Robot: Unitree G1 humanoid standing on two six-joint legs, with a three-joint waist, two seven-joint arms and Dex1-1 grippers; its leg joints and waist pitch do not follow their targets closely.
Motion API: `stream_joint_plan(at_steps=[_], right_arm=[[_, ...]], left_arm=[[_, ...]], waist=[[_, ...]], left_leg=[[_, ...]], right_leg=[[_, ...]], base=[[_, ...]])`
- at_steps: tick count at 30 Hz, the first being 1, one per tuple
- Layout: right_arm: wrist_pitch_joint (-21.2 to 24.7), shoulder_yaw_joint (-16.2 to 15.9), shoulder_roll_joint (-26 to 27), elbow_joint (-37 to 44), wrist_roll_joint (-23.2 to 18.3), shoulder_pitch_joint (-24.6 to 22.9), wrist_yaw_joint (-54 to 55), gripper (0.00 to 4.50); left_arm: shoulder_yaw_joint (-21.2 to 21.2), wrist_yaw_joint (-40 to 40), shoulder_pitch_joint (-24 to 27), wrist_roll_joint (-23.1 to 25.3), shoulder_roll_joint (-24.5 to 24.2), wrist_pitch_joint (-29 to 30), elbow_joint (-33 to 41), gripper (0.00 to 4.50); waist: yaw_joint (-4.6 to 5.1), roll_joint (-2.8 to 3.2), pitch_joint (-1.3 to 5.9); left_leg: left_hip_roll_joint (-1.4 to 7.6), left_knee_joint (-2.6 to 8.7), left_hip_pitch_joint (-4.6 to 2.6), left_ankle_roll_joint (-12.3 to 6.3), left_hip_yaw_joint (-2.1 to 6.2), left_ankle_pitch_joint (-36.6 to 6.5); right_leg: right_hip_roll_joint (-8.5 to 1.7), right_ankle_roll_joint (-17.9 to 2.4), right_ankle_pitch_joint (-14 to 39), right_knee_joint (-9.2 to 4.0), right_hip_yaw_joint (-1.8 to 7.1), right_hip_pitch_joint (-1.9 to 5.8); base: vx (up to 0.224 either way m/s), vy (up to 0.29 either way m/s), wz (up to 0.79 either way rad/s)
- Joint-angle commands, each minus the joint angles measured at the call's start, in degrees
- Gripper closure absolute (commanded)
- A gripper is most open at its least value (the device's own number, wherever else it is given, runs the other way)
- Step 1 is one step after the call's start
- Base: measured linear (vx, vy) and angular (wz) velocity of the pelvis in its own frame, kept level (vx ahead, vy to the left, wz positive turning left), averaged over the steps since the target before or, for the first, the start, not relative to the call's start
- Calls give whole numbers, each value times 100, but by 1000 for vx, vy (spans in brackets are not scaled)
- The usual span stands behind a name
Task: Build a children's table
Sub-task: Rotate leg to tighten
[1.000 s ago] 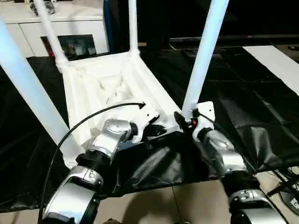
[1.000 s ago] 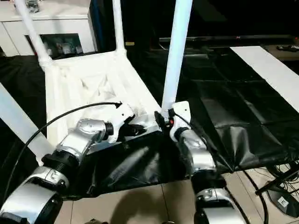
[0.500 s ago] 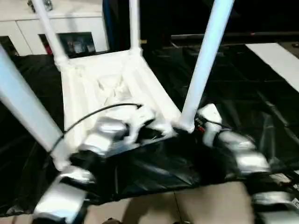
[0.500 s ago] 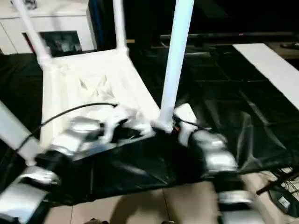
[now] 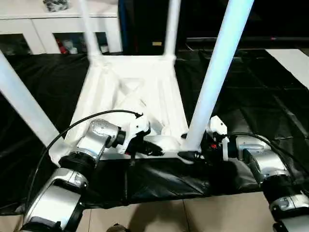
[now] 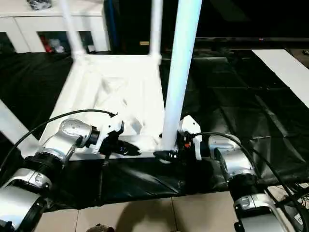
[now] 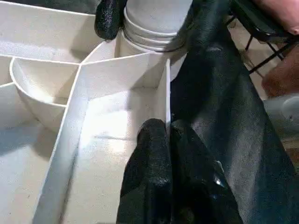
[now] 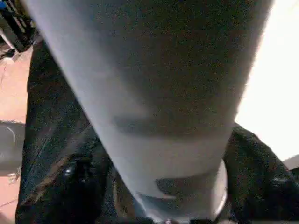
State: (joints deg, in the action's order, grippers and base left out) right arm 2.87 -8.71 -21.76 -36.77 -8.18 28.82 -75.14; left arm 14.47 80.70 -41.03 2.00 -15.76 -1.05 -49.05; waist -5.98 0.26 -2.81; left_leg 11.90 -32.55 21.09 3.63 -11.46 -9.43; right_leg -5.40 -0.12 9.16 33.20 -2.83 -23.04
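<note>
The children's table lies upside down on black cloth, ribbed underside up, with four white legs standing in its corner sockets. My left gripper is shut on the thin near rim wall of the top, a little left of the near right leg. My right gripper comes in from the right at that leg's base. One black fingertip rests against the leg's collar, and the leg stands close between the fingers.
A white cabinet with glass doors stands at the back left. Black cloth covers the worktable around the children's table, with bare floor tile beyond the near edge. A white board lies at the right, cables at the lower right.
The whole picture has shifted, so the camera moved. My right forearm has swung round and now reaches the leg's base from the right side. The left gripper stays on the rim.
</note>
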Motion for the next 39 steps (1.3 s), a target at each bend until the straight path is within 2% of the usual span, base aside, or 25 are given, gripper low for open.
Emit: stream_joint_plan(at_steps=[1, 5, 8, 13, 14, 15, 16, 17, 18, 20, 22, 24, 25, 27, 32, 33, 35, 39], right_arm=[[24, -392, 127, -24, 146, 3, -257, 142], [20, -405, 159, 3, 145, -4, -272, 174], [16, -386, 184, 17, 119, -35, -240, 178], [167, -141, 322, 174, -1, -211, 251, 178], [110, 29, 472, 158, 61, -280, 865, 179], [110, 29, 472, 158, 61, -280, 865, 179], [59, 154, 620, 11, 224, -276, 1594, 179], [39, 286, 789, -120, 354, -281, 2316, 180], [39, 286, 789, -120, 354, -281, 2316, 180], [174, 549, 1117, -251, 367, -268, 3308, 180], [253, 681, 1288, -300, 363, -245, 3803, 181], [313, 822, 1535, -295, 402, -221, 4434, 181], [339, 872, 1652, -265, 430, -215, 4719, 181], [323, 883, 1820, -208, 511, -224, 5096, 181], [-83, 853, 2027, -30, 604, -349, 5475, 181], [-150, 880, 2018, -42, 568, -352, 5477, 146], [-209, 918, 1942, -70, 532, -334, 5404, 108], [-205, 892, 1654, 3, 418, -294, 4855, 68]], left_arm=[[137, 45, -175, -22, 192, -78, 15, 450], [121, 51, -186, -34, 198, -121, -70, 450], [91, 52, -169, -56, 208, -119, -95, 450], [-31, -220, -98, -97, 244, 9, -51, 450], [-109, -574, -93, -80, 316, 76, -62, 450], [-109, -574, -93, -80, 316, 76, -62, 450], [-169, -962, -89, -50, 429, 173, -68, 450], [-216, -1326, -50, -35, 586, 299, -11, 450], [-216, -1326, -50, -35, 586, 299, -11, 450], [-266, -1903, 38, -17, 908, 519, 136, 450], [-265, -2274, 89, 55, 1072, 604, 228, 450], [-232, -2686, 185, 142, 1282, 739, 390, 450], [-200, -2872, 231, 191, 1368, 796, 459, 450], [-87, -2999, 330, 281, 1443, 848, 590, 450], [-32, -3035, 490, 305, 1501, 990, 873, 450], [-39, -3032, 502, 309, 1479, 994, 898, 450], [-47, -3011, 520, 301, 1415, 983, 949, 450], [-115, -2765, 540, 204, 1264, 876, 1001, 450]], waist=[[16, 7, 382], [13, 8, 391], [15, 14, 386], [11, 16, 367], [14, 7, 363], [14, 12, 352], [39, -2, 346], [65, 14, 329], [118, -10, 318], [172, -11, 306], [211, -7, 297], [267, -29, 296], [291, -18, 285], [306, -41, 298], [333, -14, 300], [341, 4, 305], [358, 5, 311], [339, -12, 334]], left_leg=[[149, 358, -106, -219, 44, -1574], [142, 345, -96, -269, 41, -1458], [144, 348, -104, -265, 37, -1520], [151, 372, -107, -203, 48, -1642], [150, 378, -106, -179, 49, -1686], [154, 386, -118, -142, 46, -1742], [142, 397, -120, -84, 60, -1887], [141, 405, -141, 5, 66, -2006], [118, 412, -145, 78, 89, -2127], [111, 434, -116, 114, 122, -2181], [100, 430, -156, 115, 131, -2334], [73, 411, -153, 26, 132, -2410], [70, 416, -142, 8, 135, -2415], [64, 418, -131, -16, 142, -2387], [62, 426, -116, -40, 142, -2446], [60, 432, -109, -52, 142, -2446], [60, 435, -105, -72, 137, -2466], [75, 429, -73, -154, 113, -2259]], right_leg=[[-244, -1494, 1151, -309, 143, 257], [-240, -1544, 957, -288, 136, 266], [-240, -1546, 1034, -300, 136, 261], [-248, -1470, 1297, -325, 137, 253], [-246, -1438, 1387, -333, 136, 250], [-250, -1404, 1494, -349, 142, 233], [-259, -1325, 1802, -375, 132, 236], [-270, -1225, 2125, -407, 141, 187], [-274, -1117, 2446, -445, 131, 182], [-279, -912, 2799, -483, 122, 190], [-275, -793, 3077, -548, 110, 144], [-263, -666, 3305, -595, 106, 117], [-256, -624, 3380, -614, 105, 98], [-253, -538, 3443, -627, 94, 107], [-248, -452, 3458, -639, 101, 72], [-238, -451, 3375, -629, 105, 76], [-222, -481, 3245, -618, 110, 74], [-224, -635, 2771, -565, 141, 112]], base=[[0, 0, 0], [0, 0, 0], [0, 0, 0], [0, 0, 0], [0, 0, 0], [0, 0, 0], [0, 0, 0], [0, 0, 0], [0, 0, 0], [0, 0, 0], [0, 0, 0], [0, 0, 0], [0, 0, 0], [0, 0, 0], [0, 0, 0], [0, 0, 0], [0, 0, 0], [0, 0, 0]])
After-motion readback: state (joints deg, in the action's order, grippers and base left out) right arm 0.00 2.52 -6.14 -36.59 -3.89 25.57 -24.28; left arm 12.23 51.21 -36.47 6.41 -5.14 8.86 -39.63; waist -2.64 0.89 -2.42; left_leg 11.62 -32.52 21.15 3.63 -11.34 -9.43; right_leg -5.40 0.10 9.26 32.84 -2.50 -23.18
